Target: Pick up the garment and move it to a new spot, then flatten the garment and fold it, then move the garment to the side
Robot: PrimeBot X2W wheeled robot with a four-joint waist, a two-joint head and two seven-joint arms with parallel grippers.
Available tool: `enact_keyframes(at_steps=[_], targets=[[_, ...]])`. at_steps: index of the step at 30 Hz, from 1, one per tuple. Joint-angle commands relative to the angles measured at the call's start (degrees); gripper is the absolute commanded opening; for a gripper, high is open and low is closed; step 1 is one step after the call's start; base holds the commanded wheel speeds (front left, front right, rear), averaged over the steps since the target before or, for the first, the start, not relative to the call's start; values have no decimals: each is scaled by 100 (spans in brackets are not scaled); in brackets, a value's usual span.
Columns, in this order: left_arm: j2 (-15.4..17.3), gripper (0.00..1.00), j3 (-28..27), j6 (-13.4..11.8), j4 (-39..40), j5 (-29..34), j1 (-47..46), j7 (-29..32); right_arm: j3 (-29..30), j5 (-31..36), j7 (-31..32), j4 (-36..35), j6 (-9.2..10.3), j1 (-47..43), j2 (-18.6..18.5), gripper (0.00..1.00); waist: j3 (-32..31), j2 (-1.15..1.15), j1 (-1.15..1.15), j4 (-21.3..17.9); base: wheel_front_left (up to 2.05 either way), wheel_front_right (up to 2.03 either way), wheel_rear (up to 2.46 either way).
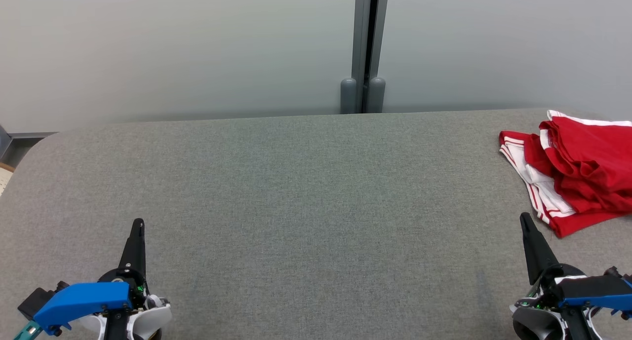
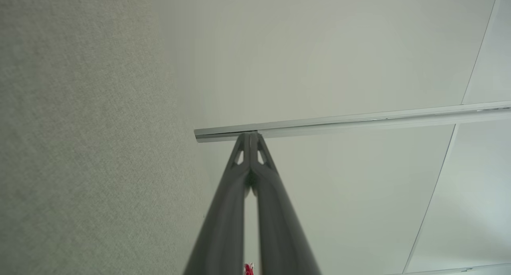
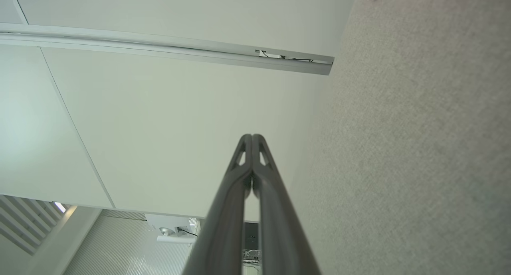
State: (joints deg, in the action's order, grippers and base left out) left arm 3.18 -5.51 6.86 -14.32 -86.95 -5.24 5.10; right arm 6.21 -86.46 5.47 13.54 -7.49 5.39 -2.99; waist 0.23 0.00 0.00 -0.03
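You can't see all of the garment (image 1: 577,177): it runs off the right edge of the head view. Right wrist cam catches a striped corner at the top edge, rest cut off. Left wrist cam: tiny red speck betw the fingers (image 2: 223,227) at the bottom edge, too small to ID

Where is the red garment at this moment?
In the head view the red garment lies bunched on the right side of the grey table, just ahead of the right gripper and apart from it.
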Motion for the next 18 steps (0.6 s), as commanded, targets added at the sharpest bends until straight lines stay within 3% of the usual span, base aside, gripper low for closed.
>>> enact_keyframes(at_steps=[1,18], targets=[[-9,0,-46,34,39,-88,-105,36,24,-112,23,5,0,75,11,0,0,0,0,0,0,0,0],[-38,0,-121,78,34,-551,-127,166,42,-600,123,59,0,122,19,0,-6,0,0,3,0,0,0]])
